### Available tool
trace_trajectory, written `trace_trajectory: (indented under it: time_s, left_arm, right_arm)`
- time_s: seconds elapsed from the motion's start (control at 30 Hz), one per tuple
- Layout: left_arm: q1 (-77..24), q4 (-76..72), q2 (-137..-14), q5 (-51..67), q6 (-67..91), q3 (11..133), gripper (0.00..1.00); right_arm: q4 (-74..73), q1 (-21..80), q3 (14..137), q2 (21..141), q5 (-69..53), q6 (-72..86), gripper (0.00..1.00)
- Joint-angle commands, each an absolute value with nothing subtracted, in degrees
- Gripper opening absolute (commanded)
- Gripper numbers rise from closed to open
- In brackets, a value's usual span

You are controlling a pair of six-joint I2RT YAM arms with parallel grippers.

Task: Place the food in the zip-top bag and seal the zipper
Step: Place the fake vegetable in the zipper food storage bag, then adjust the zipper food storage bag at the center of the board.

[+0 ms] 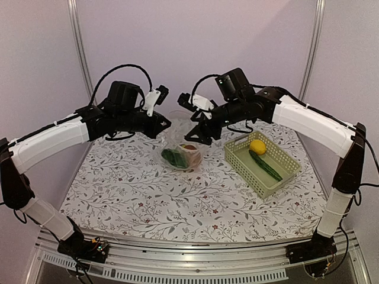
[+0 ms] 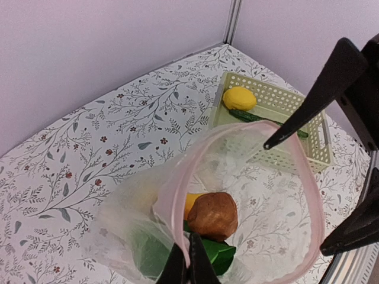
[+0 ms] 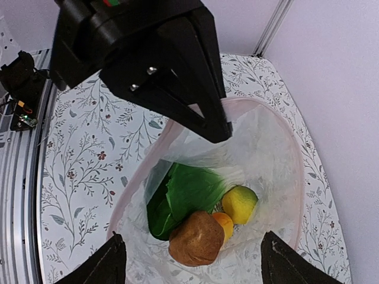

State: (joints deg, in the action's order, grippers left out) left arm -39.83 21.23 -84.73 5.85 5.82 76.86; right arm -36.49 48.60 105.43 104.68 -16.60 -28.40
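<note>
The clear zip-top bag (image 1: 185,155) hangs open between my two grippers, its bottom resting on the table. My left gripper (image 2: 188,266) is shut on the pale pink zipper (image 2: 172,195) at the mouth's near edge. Inside lie a leafy green vegetable (image 3: 189,198), a reddish-brown round one (image 3: 196,238), an orange piece (image 3: 224,225) and a yellow fruit (image 3: 240,203). My right gripper (image 3: 198,266) hovers open over the mouth with nothing between its fingers (image 3: 115,263). Another yellow fruit (image 1: 257,146) and the dark green cucumber (image 1: 265,164) lie in the basket.
The pale green lattice basket (image 1: 284,157) sits on the right of the floral tablecloth (image 1: 130,189), close to the right arm. Pale walls and two metal uprights (image 1: 80,53) stand behind the table.
</note>
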Motion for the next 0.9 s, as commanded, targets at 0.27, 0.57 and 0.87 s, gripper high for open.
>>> trace_trajectory:
  time_s: [0.27, 0.57, 0.87]
  left_arm:
    - [-39.21, 19.16, -83.14, 6.59, 5.87, 76.31, 0.0]
    - [-39.13, 19.54, -82.88, 5.87, 5.34, 76.26, 0.01]
    - [-39.11, 21.28, -82.85, 1.42, 4.24, 76.9, 0.02]
  right_arm:
    - [-45.37, 53.0, 101.44, 102.79, -16.07, -38.1, 0.57]
    - [-42.69, 55.13, 102.57, 106.59, -4.79, -37.99, 0.2]
    - [-41.18, 55.11, 108.99, 102.92, -2.04, -40.96, 0.0]
